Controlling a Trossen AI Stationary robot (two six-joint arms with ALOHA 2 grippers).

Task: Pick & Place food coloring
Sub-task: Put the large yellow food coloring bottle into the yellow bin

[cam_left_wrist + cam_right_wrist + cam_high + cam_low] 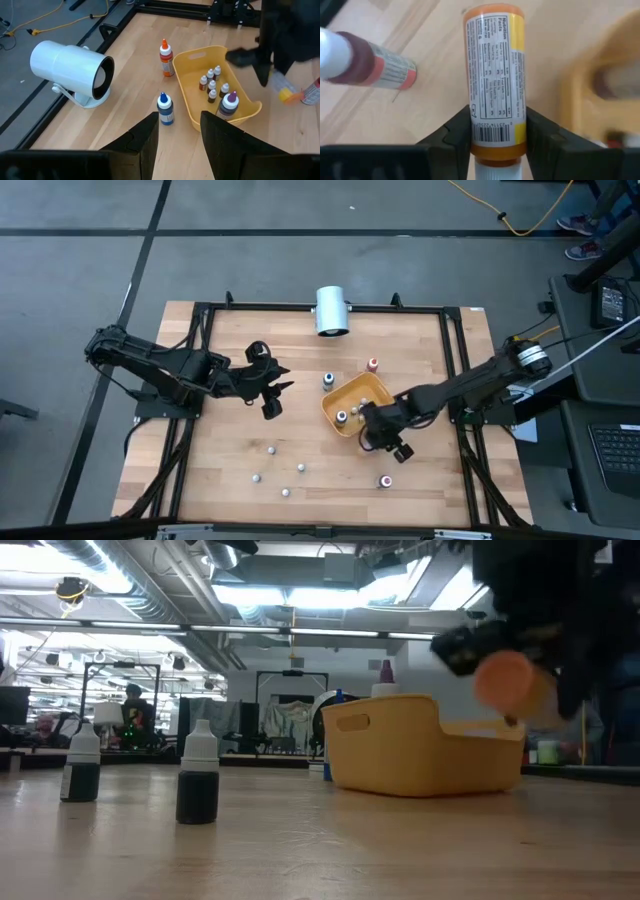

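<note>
My right gripper (pixel 388 440) is shut on an orange food coloring bottle (pixel 495 75) with a white label, just off the near right corner of the yellow tray (pixel 372 385). Several small bottles (pixel 212 85) stand upright in the tray. A blue bottle (pixel 328 380) and an orange one with a red cap (pixel 372 364) stand on their bases beside it. A dark red bottle (pixel 367 62) stands upright on the table. Several tiny bottles (pixel 271 448) stand near the front. My left gripper (pixel 180 132) hovers open at the centre left with nothing between its fingers. My right gripper pinches the orange bottle's body near its white cap end (pixel 495 142) between its two fingers, one on each side. The fingers slant down from above, and the bottle lies along them with its base pointing away. The bottle's base (pixel 505 680) hangs clear above the table.
A big white cylinder (pixel 331 310) lies at the table's far edge. A black frame (pixel 455 360) runs round the wooden top. Two dark bottles (pixel 198 775) stand in the foreground of the low view. Bare wood lies between the left gripper and the tiny bottles.
</note>
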